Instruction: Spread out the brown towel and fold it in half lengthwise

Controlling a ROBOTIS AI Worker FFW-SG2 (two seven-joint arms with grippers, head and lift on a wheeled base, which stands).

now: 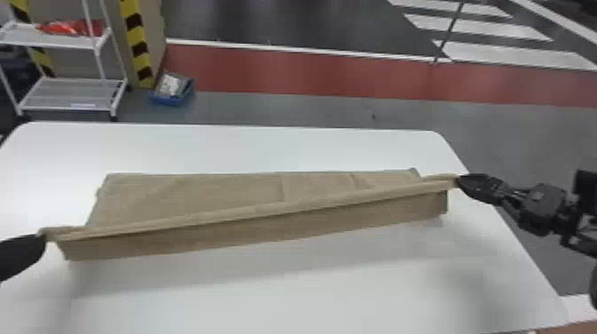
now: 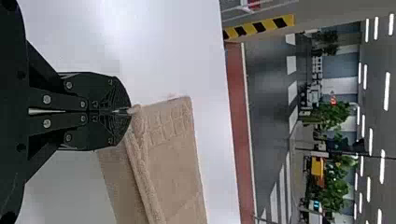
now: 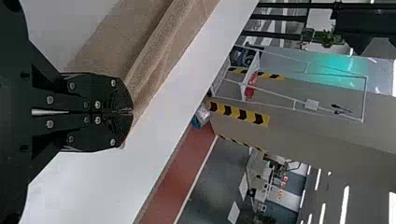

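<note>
while the left end effector [image 1: 42, 240] has its two flat black fingertips closed together on one end of the brown towel [image 1: 235, 191], the right end effector [image 1: 460, 180] is closed on the other end, so the cloth spans the gap between them. in the left wrist view, the fingers meet tip to tip at a gathered bit of the hem, just beside a band of raised squares woven into the terry. in the right wrist view, the fingers are likewise together, with the towel bunched at their tips.

the towel's long axis runs from left to right across the table [image 1: 311, 306], somewhat aslant: its left end sits nearer the robot, its right end farther off. a narrow raised ridge goes nearly straight from one end effector to the other. beyond it, the far part of the cloth slopes away and lies on the tabletop, lightly creased; on the robot's side, a darker flap hangs down from the ridge, and i can't tell whether its lower hem touches the surface.

the towel's far edge runs roughly along the table's far edge, with a strip of white tabletop between. the right end effector is close to the table's slanting right edge, its arm reaching in over that edge. nearer the robot, a broad stretch of white surface leaves room in front of the flap.
</note>
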